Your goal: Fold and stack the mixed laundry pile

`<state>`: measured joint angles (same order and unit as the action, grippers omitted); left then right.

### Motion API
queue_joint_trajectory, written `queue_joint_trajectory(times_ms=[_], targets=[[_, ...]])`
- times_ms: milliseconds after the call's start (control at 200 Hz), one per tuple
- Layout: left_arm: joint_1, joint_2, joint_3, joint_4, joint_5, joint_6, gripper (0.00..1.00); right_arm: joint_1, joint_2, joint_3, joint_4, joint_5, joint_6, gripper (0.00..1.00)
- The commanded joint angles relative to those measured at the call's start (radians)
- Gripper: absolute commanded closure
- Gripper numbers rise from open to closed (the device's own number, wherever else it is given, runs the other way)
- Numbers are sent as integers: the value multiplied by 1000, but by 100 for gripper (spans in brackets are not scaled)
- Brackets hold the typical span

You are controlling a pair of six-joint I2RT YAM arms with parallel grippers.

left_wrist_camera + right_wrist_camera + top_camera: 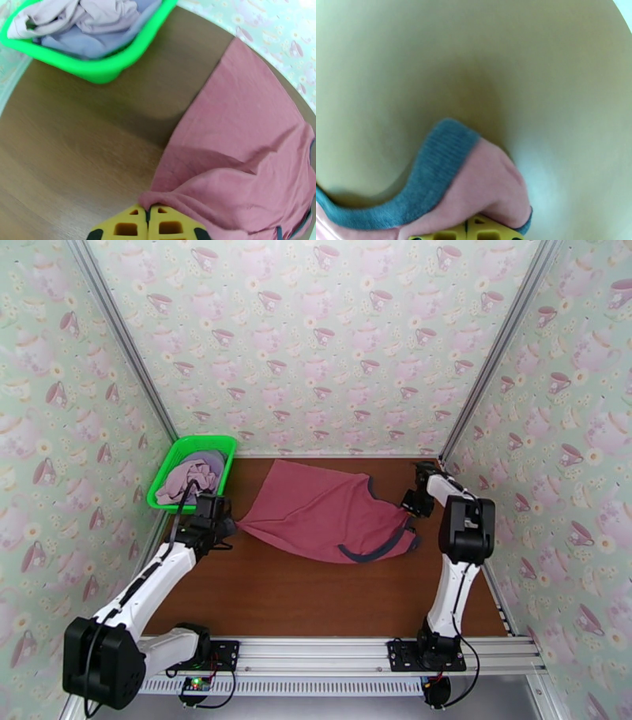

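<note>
A dusty-red tank top (316,508) with dark trim lies spread across the middle of the brown table. My left gripper (227,526) is shut on its left hem corner. In the left wrist view the yellow fingertips (134,225) pinch a fold of the red cloth (245,158). At the garment's right edge, my right gripper (409,512) is shut on the cloth. The right wrist view shows red fabric (482,185) with a grey-blue trimmed edge (434,165) clamped between its yellow fingers (489,233), close above the table. Pale pink-lilac and lavender shirts (189,473) (87,23) lie bunched in the basket.
A green plastic basket (170,457) (102,71) stands at the table's back left corner, just beyond the left gripper. Patterned walls close in the table on three sides. Bare brown tabletop (316,595) stretches between the tank top and the arm bases.
</note>
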<state>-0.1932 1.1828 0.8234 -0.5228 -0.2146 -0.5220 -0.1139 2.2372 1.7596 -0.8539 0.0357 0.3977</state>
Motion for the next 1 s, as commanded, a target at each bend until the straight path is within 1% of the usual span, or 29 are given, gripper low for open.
queue_joint_trajectory(times_ms=[0, 155, 205, 250, 291, 311, 401, 531, 591, 636, 666, 706, 791, 851, 992], targets=[[5, -2, -47, 25, 69, -31, 100, -7, 132, 186, -108, -32, -27, 100], [6, 56, -67, 65, 96, -54, 100, -9, 296, 543, -197, -84, -29, 100], [6, 84, -61, 75, 100, -58, 100, -9, 319, 607, -240, -110, -37, 100], [5, 107, -54, 84, 104, -57, 100, -9, 305, 613, -234, -128, -48, 99], [6, 124, -48, 93, 101, -59, 100, -9, 261, 567, -213, -143, -67, 97], [4, 133, -45, 97, 98, -58, 100, -9, 229, 533, -170, -149, -78, 95], [6, 167, -26, 98, 87, -57, 100, -9, 26, 294, -42, -162, -145, 86], [7, 193, -1, 93, 69, -53, 100, -9, -311, -66, 97, -182, -281, 66], [8, 199, 7, 95, 70, -52, 100, -9, -431, -200, 112, -190, -328, 53], [9, 203, 13, 95, 71, -53, 100, -9, -493, -281, 117, -172, -333, 48], [10, 206, 14, 96, 73, -53, 100, -9, -518, -328, 120, -159, -324, 46], [9, 209, 16, 101, 78, -53, 100, -9, -537, -375, 126, -157, -307, 45], [9, 217, 20, 107, 88, -52, 100, -10, -517, -428, 153, -191, -272, 45], [9, 225, 22, 111, 95, -50, 100, -7, -483, -424, 160, -193, -250, 46], [9, 236, 18, 116, 99, -53, 100, 3, -417, -375, 161, -194, -210, 53]])
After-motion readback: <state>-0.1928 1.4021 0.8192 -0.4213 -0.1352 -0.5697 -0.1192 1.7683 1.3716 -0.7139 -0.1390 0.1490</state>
